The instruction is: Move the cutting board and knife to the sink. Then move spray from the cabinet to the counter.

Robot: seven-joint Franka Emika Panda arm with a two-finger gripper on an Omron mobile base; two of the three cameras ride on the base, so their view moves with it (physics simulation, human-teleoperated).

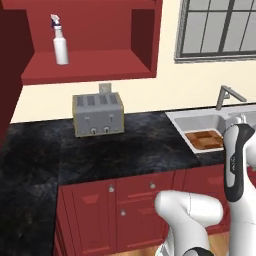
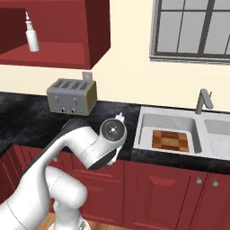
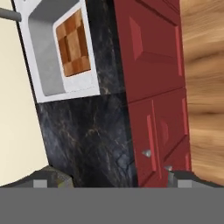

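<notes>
Already the cutting board (image 2: pixel 169 139) lies flat in the sink (image 2: pixel 148 117), so that errand looks finished. Left of the sink, the gripper (image 3: pixel 109 181) hangs spread and empty; the spray (image 1: pixel 60 41) stands up in the cabinet (image 1: pixel 90 67).

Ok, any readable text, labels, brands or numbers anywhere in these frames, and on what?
None readable.
spray: no label visible on the white bottle.
toaster: knobs only, no markings that can be made out.
cutting board: checkered wood, no text.
</notes>
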